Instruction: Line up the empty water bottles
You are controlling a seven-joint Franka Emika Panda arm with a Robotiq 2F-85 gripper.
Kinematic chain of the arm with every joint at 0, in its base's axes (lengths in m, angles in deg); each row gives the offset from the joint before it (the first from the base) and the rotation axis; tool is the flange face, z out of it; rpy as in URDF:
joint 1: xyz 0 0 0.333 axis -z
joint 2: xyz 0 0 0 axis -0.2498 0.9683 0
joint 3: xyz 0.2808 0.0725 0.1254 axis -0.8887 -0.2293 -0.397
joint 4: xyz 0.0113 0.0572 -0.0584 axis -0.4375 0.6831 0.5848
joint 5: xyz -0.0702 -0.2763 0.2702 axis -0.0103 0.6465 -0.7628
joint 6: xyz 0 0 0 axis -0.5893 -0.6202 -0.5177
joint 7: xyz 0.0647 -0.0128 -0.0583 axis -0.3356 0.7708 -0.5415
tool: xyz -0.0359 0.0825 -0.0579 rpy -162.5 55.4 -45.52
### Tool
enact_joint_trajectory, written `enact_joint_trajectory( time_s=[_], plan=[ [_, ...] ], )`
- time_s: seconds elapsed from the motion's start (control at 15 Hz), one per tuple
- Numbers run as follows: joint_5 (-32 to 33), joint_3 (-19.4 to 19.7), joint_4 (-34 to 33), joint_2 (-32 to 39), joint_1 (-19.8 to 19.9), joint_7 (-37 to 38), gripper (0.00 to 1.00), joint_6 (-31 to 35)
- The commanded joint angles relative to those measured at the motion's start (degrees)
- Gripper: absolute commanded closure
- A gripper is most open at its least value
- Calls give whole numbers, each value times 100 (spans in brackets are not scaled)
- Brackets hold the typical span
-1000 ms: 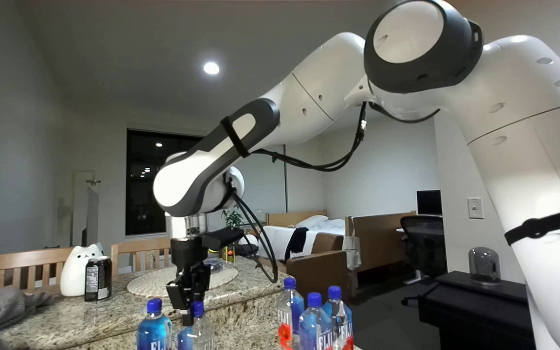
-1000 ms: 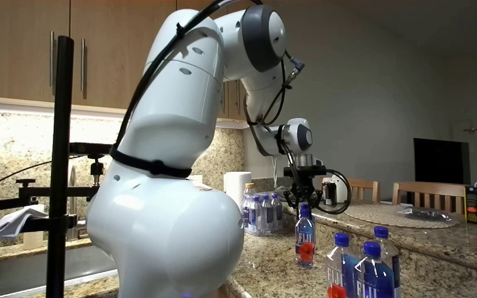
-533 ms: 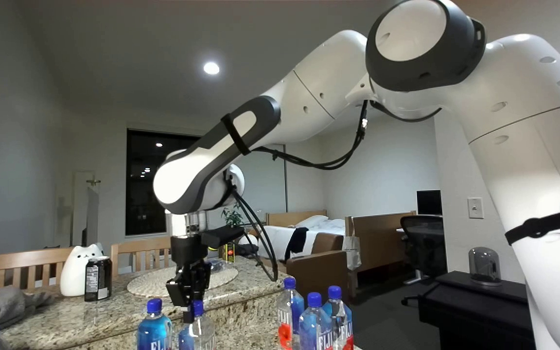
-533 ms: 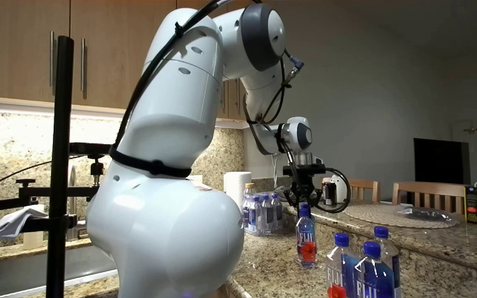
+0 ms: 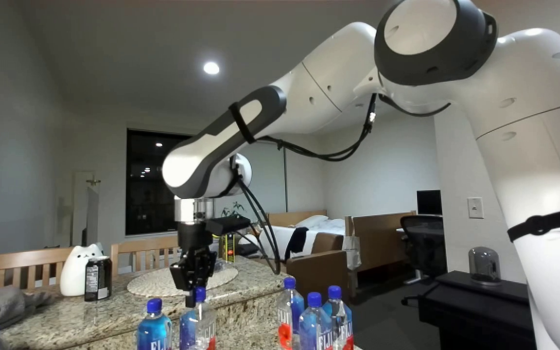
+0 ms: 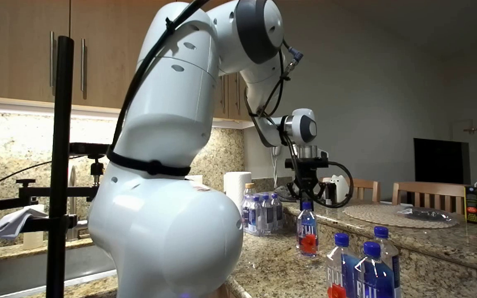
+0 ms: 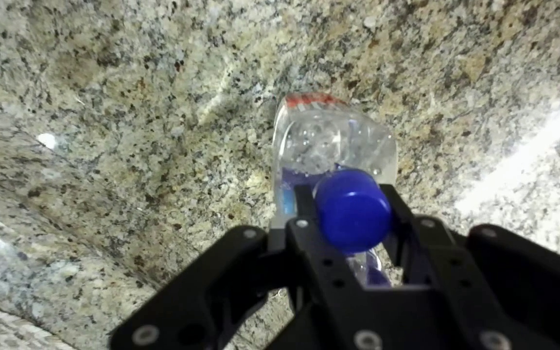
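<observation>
My gripper (image 6: 306,199) is shut on the blue cap of a clear bottle (image 6: 307,231) with a red-orange label part. In the wrist view the cap sits between the two fingers (image 7: 350,209), with the clear body (image 7: 326,141) above it in the picture. The bottle hangs roughly upright and seems a little above the granite counter. It also shows in an exterior view (image 5: 198,323). Another bottle (image 5: 154,325) stands beside it. Three bottles stand grouped apart: two in front (image 6: 340,269) (image 6: 372,273) and one behind (image 6: 387,252). Several more bottles (image 6: 265,215) stand at the back by the wall.
A raised granite ledge (image 6: 420,236) runs along the counter. It carries a round woven mat (image 6: 371,213), a black can (image 5: 98,279), a white cat-shaped thing (image 5: 78,272) and a grey towel (image 5: 5,304). A paper towel roll (image 6: 237,186) stands behind the back bottles.
The gripper has risen with the bottle in its fingers. The bottle has moved up and slightly right in both exterior views. The other bottles have not moved.
</observation>
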Motion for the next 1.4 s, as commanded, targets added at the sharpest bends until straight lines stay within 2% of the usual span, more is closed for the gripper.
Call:
enact_joint_trajectory(
  time_s=[0.0, 0.4, 0.6, 1.0, 1.33],
  plan=[
    [-412, -9, 416, -560, 86, 475, 87, -2],
    [-385, 43, 1236, -1146, 36, 2109, 87, 66],
    [-363, 91, 1595, -1385, 104, 2627, 87, -18],
    [-127, 322, 1734, -1537, 332, 2595, 87, -212],
    [-273, 457, 1842, -1491, 464, 2464, 87, -373]
  ],
)
